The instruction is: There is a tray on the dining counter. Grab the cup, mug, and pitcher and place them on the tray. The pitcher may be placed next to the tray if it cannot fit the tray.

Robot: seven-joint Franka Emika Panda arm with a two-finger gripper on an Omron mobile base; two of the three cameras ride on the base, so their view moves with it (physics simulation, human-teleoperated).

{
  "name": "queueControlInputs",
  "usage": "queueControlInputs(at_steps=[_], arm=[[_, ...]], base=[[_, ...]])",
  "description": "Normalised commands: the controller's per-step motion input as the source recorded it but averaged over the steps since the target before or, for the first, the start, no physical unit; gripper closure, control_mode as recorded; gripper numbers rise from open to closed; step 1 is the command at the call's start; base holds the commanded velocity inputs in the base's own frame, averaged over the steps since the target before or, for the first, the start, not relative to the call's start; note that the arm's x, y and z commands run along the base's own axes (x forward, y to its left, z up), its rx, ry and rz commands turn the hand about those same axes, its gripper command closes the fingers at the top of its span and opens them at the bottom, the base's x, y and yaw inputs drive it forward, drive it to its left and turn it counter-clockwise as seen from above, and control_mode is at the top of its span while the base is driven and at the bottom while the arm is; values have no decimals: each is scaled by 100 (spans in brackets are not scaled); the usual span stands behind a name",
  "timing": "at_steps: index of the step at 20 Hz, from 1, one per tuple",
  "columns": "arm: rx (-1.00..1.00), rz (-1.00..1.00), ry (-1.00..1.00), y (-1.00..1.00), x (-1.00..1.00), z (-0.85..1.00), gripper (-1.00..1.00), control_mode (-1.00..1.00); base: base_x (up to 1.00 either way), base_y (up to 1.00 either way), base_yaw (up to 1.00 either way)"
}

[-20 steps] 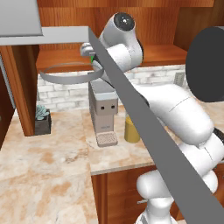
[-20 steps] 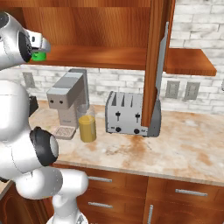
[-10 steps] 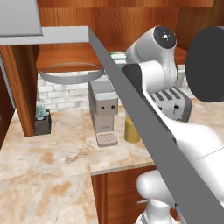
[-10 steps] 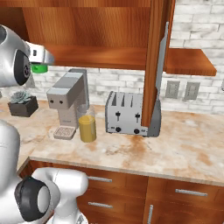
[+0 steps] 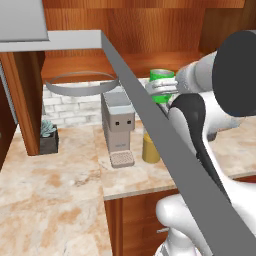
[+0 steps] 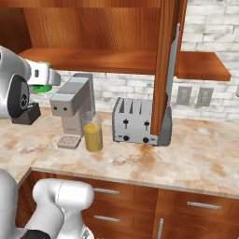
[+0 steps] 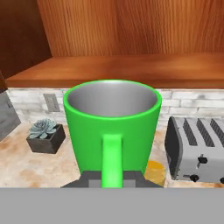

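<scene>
My gripper (image 7: 112,179) is shut on the bright green mug (image 7: 112,127), whose handle faces the hand camera and whose grey inside is empty. The mug (image 5: 162,82) hangs in the air in front of the open wall cabinet, above the counter, and its green edge (image 6: 43,87) peeks out below the white hand. The pitcher (image 6: 93,136), clear glass with amber liquid, stands on the kitchen counter beside the coffee machine, below the mug (image 5: 149,149). The tray, the cup and the dining counter are out of view.
A grey coffee machine (image 6: 71,106) and a toaster (image 6: 136,121) stand against the brick wall. A potted succulent (image 5: 48,136) sits at the left. A grey bar cuts across in front of the arm. A grey ring shows in front of the shelf.
The arm has drawn the mug out from the cabinet shelf, rightward and downward in the left base view. The grip has stayed shut.
</scene>
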Motion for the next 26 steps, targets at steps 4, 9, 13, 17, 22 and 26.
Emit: queueControlInputs(at_steps=[4,9,13,17,22,26], arm=[[0,0,1,-46,-80,0,100,-100],[0,0,1,-31,-71,0,100,-100],[0,-4,0,-26,-65,0,100,-100],[0,-10,2,-6,-42,0,100,-100],[0,-12,4,0,-19,0,100,100],[0,0,0,0,0,0,100,100]], base=[[0,0,0],[0,0,0],[0,0,0],[0,0,0],[-5,0,-2],[-45,-21,-1]])
